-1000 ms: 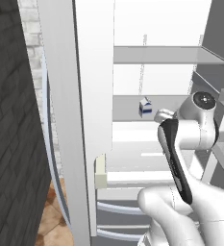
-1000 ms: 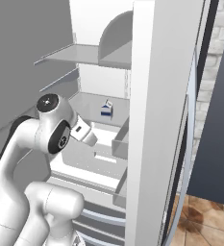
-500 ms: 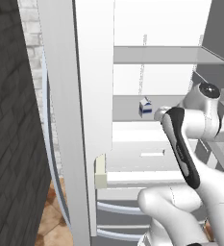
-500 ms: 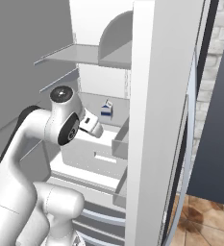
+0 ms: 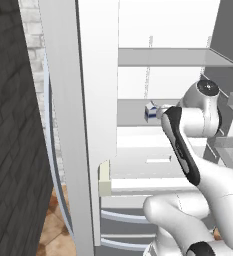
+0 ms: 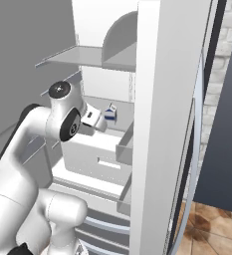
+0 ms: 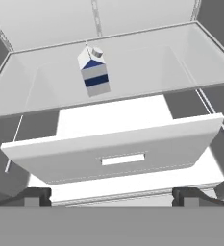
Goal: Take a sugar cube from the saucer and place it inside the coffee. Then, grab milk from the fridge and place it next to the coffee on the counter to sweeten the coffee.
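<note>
Milk point(image 7: 93, 72) upright on fridge point(image 7: 132, 53) shelf, drawer point(image 7: 118, 149) below.

Milk point(image 5: 150, 112) in plain view; jaws' tips cropped.

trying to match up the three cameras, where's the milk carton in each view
Left base view: the milk stands right of centre on a fridge shelf, just left of the arm's wrist.
Right base view: the milk is left of centre, just right of the wrist.
Hand view: the milk is upper left of centre, upright on the glass shelf.
Shared landmark: the white drawer below that shelf.
</note>
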Available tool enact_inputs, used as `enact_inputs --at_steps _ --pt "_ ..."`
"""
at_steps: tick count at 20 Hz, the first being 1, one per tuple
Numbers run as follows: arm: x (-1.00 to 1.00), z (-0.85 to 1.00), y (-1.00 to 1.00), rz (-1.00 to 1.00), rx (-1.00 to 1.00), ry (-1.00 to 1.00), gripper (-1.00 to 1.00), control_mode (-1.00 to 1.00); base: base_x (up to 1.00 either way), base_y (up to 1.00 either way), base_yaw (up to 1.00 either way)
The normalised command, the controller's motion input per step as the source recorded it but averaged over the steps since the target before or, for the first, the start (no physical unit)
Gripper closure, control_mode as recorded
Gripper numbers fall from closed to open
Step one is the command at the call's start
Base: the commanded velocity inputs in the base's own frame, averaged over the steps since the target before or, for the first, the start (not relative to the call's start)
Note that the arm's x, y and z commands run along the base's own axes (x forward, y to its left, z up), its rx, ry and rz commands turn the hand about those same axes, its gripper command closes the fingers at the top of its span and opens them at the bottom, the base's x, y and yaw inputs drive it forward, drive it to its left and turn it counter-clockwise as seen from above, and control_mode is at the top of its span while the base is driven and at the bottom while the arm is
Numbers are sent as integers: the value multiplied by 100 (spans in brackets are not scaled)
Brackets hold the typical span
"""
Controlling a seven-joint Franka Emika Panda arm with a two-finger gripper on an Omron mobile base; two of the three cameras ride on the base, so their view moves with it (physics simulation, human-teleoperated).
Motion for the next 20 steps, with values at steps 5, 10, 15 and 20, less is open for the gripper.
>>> enact_inputs --at_steps 5,10,15,20 --pt "46 0 0 0 0 0 -100 -100 0 0 0" --pt "60 -8 0 0 -3 -1 -100 -100 0 0 0" --pt "58 -34 0 0 -4 -3 -100 -100 0 0 0" --pt "38 -22 -1 2 -1 -4 -100 -100 0 0 0"
